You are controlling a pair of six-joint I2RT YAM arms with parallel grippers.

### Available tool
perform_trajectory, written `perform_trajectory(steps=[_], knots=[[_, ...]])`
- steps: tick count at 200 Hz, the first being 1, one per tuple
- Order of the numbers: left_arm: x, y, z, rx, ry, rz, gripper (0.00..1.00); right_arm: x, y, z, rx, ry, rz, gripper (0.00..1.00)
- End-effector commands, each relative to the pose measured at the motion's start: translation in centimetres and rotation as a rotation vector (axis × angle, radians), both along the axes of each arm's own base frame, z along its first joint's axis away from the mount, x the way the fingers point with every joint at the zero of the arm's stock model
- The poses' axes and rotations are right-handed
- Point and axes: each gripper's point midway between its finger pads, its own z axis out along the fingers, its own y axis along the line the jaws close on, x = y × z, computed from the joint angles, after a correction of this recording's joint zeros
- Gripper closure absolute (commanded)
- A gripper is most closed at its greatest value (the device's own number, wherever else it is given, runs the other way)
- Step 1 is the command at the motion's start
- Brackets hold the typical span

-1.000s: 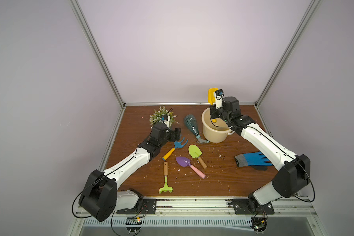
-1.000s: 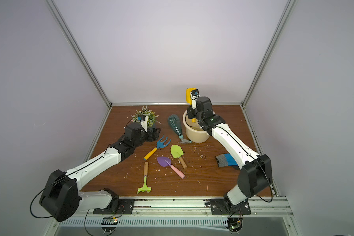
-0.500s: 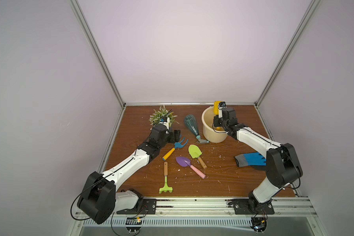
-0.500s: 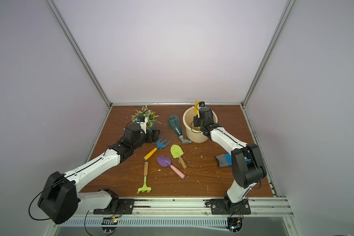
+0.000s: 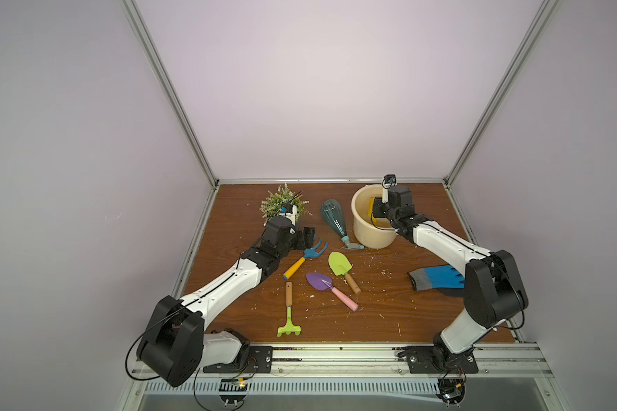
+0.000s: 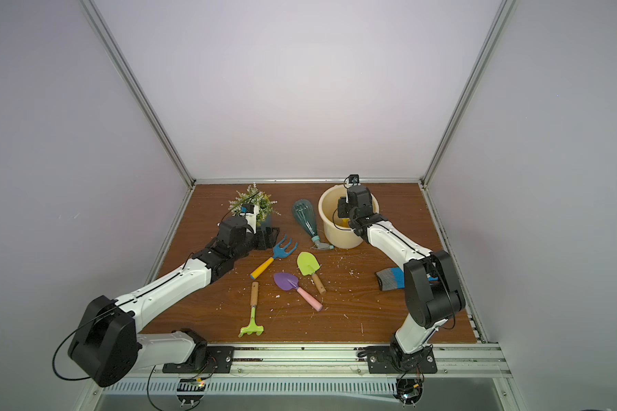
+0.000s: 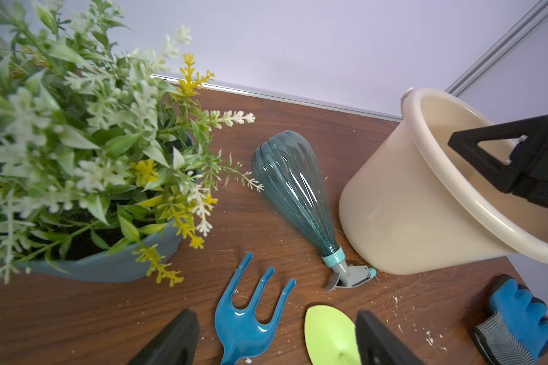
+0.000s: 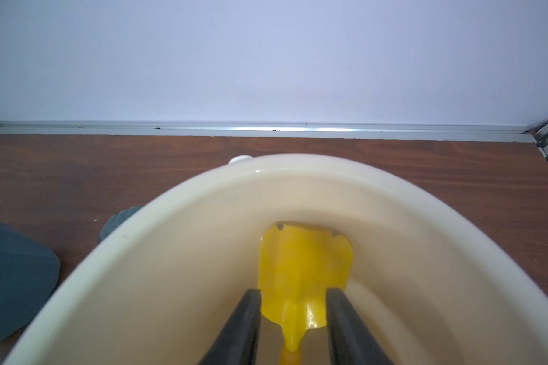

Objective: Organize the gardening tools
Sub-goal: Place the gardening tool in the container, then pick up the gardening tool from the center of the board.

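Note:
The yellow scoop (image 8: 304,262) stands blade-up inside the cream bucket (image 8: 171,252). My right gripper (image 8: 293,303) is down in the bucket, open, its jaws apart on either side of the scoop's thin neck without touching it. On the wooden table lie the blue fork (image 5: 309,254), the lime-green trowel (image 5: 339,265), the purple trowel (image 5: 321,281), the lime-green rake (image 5: 288,320) and the teal spray bottle (image 5: 333,219). My left gripper (image 7: 276,328) hangs open just over the blue fork's (image 7: 250,316) head, holding nothing.
A potted plant (image 5: 282,204) stands right behind the left gripper. A blue-fingered glove (image 5: 439,279) lies at the right, partly under the right arm. The spray bottle's nozzle touches the bucket's (image 5: 362,231) base. White crumbs are scattered over the table.
The right arm came down from above the bucket and lowered the yellow scoop into it; its jaws have now parted off the scoop. The left gripper has barely moved.

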Motion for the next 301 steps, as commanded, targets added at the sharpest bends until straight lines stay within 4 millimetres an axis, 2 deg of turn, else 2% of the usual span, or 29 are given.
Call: perform_trajectory(steps=[1, 37, 66, 95, 123, 143, 159, 198, 221, 241, 301], knots=[[0.2, -1.0, 1.0, -0.006, -0.013, -0.031, 0.18, -0.3, -0.3, 5.6, 0.046, -0.103, -0.012, 0.60], [0.1, -1.1, 0.9, 0.003, -0.012, -0.043, 0.18, -1.5, 0.1, 7.8, 0.071, -0.113, 0.019, 0.59], [-0.1, -0.9, 0.6, 0.020, -0.004, -0.040, 0.18, -3.3, 1.4, 9.5, 0.095, -0.108, 0.097, 0.54], [-0.4, -0.6, -0.2, 0.040, 0.019, -0.039, 0.20, -6.0, 4.0, 9.7, 0.111, -0.072, 0.226, 0.53], [-1.0, -0.1, -1.2, 0.061, 0.052, -0.031, 0.21, -9.3, 7.2, 8.5, 0.092, -0.011, 0.369, 0.52], [-1.5, 0.5, -2.1, 0.073, 0.073, -0.014, 0.21, -11.9, 9.7, 6.7, 0.101, 0.049, 0.485, 0.52], [-2.0, 0.9, -2.7, 0.077, 0.086, 0.001, 0.21, -13.4, 11.0, 5.1, 0.100, 0.099, 0.541, 0.52], [-2.6, 1.4, -4.2, 0.085, 0.121, 0.020, 0.22, -16.6, 12.9, -1.3, 0.006, 0.297, 0.615, 0.52], [-2.7, 1.6, -4.6, 0.089, 0.130, 0.027, 0.22, -18.5, 13.2, -5.3, -0.043, 0.421, 0.626, 0.52], [-2.8, 1.6, -4.9, 0.091, 0.133, 0.030, 0.22, -19.6, 12.9, -8.0, -0.064, 0.508, 0.617, 0.53], [-3.5, 0.5, -6.3, 0.102, 0.166, 0.000, 0.22, -20.8, 12.9, -12.7, -0.143, 0.628, 0.584, 0.53]])
